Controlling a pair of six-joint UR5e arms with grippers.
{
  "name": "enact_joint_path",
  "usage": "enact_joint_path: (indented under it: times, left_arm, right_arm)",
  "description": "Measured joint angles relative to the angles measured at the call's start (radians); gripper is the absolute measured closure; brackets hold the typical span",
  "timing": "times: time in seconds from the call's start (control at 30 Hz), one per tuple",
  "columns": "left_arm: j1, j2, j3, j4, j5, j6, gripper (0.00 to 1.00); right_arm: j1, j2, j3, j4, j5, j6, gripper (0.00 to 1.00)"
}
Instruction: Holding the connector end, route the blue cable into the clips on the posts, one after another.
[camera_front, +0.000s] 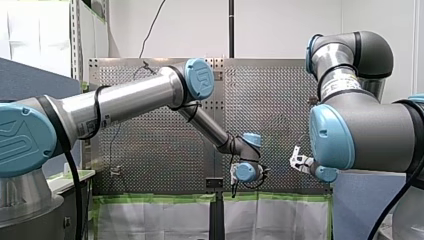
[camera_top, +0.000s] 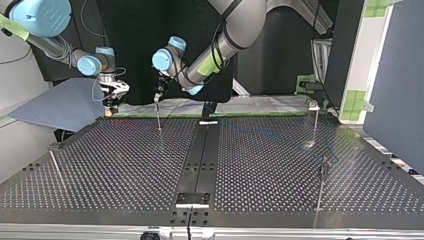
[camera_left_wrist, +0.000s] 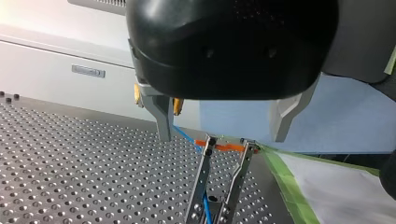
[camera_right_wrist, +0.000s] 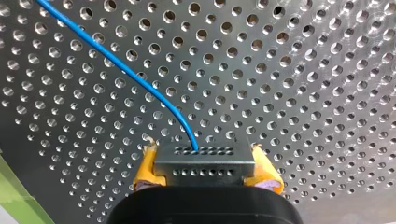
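1. Right wrist view: my right gripper (camera_right_wrist: 205, 173) is clenched on the connector (camera_right_wrist: 203, 158), a small grey block pinched between yellow pads. The blue cable (camera_right_wrist: 140, 84) leaves the block's far face and curves away over the worktop (camera_right_wrist: 303, 70).
2. Left wrist view: my left gripper (camera_left_wrist: 222, 139) is spread wide and holds nothing. Just ahead of it stands a slim post (camera_left_wrist: 201, 184) with an orange clip (camera_left_wrist: 226, 147) at its top. The cable runs up to that clip, but I cannot tell whether it is seated.
3. Top view: both grippers hang over the worktop's edge on the arms' side, my left one above that post. More posts (camera_top: 314, 122) stand near the side edges, well apart.
4. Front view: the grippers are near each other, not touching. The cable is too fine to see here.
5. Handling: the cable looks light, thin and limp, so it will likely sag and trail. The rigid connector is the place to hold it. The spot where the cable leaves the block may kink if pulled sideways.
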Motion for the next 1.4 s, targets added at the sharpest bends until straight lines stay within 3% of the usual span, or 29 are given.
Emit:
enact_joint_path:
  times: [0.87, 1.13, 1.4]
  left_arm:
    - [-0.014, -0.001, 0.0, 0.006, -0.021, -0.022, 0.0]
    - [-0.025, 0.0, 0.0, 0.011, -0.02, -0.055, 0.0]
    - [-0.033, 0.0, 0.0, 0.0, -0.062, -0.063, 0.0]
  right_arm:
    - [0.0, 0.0, 0.0, -0.003, 0.0, 0.008, 1.0]
    - [0.0, 0.0, 0.0, -0.003, 0.0, 0.008, 1.0]
    - [0.0, 0.0, 0.0, -0.003, 0.0, 0.008, 1.0]
